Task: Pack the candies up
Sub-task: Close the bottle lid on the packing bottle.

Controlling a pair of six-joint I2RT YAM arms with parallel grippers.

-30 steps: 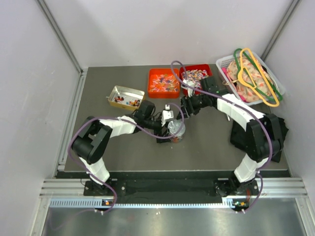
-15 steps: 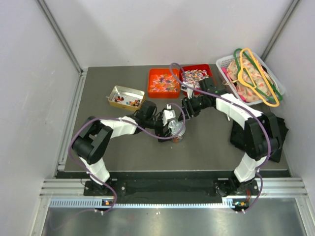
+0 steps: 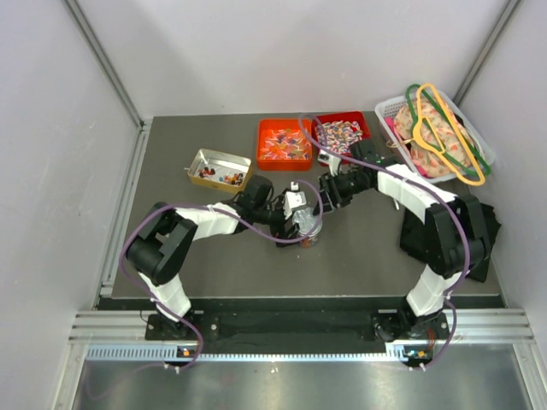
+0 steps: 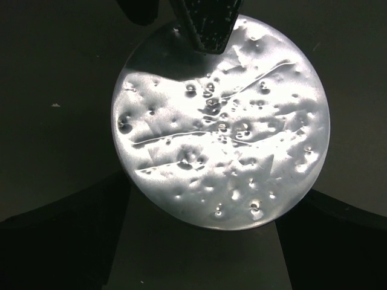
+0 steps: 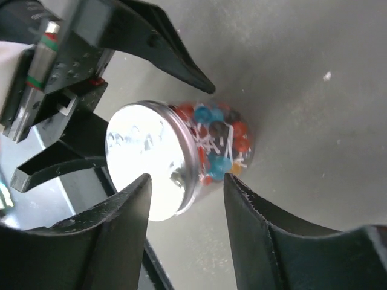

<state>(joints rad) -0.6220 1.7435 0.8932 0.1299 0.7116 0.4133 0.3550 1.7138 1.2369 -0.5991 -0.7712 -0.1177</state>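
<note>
Silver lid (image 4: 221, 130) on jar (image 5: 233, 151) of candies (image 5: 214, 136); left gripper (image 3: 295, 220) splayed wide round it, right gripper (image 5: 188, 181) half-spread, both empty. Best centre over lid before closing.

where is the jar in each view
top external: the jar sits just below and right of the picture's centre.
left wrist: only its lid shows, filling the middle of the picture.
right wrist: left of centre, lid turned toward the camera, candies showing through its clear wall.
shared landmark: the round silver lid, seen in all three.
</note>
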